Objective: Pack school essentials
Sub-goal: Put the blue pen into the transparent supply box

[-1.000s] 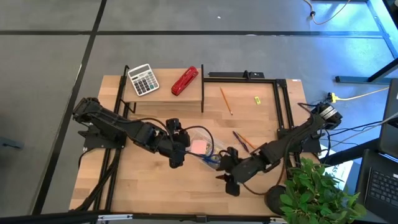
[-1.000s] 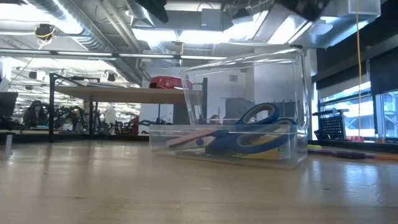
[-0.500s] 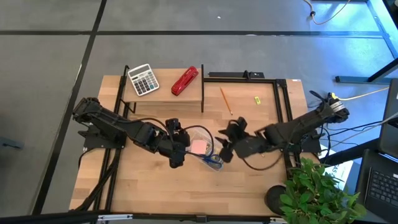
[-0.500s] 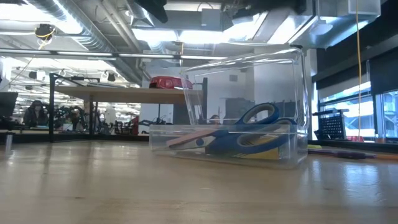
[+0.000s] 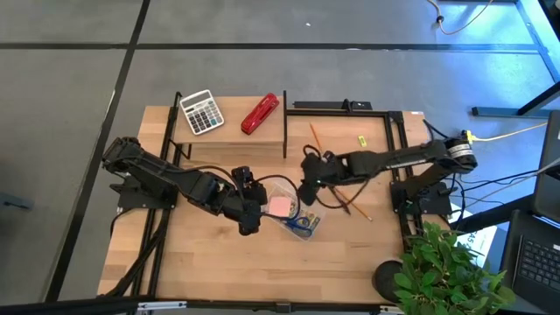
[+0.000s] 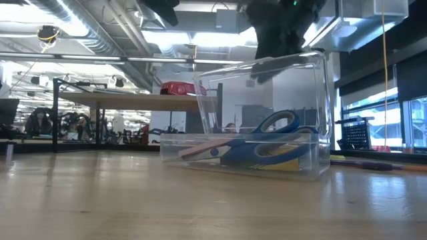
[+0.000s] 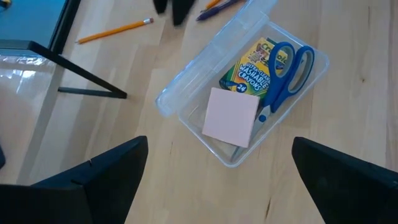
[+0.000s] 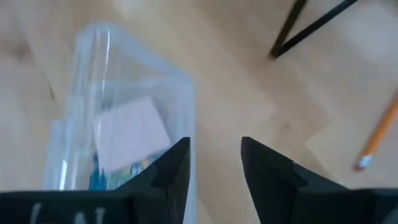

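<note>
Scissors (image 7: 287,70) with blue handles lie in the clear plastic box (image 7: 186,93) near the tabletop's middle, on a crayon pack (image 7: 252,65) and beside the pink sticky-note pad (image 7: 231,116). The right gripper (image 5: 309,185) hangs over the box's upright open lid (image 8: 124,68), fingers apart and empty. The left gripper (image 5: 248,219) hovers beside the box on its left side, fingers wide apart. An orange pencil (image 5: 318,142) lies toward the back edge.

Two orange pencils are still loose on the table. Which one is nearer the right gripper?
The orange pencil lying beside the dark pen, just by the right gripper. The other pencil lies farther off, up near the shelf with the red stapler.
</note>
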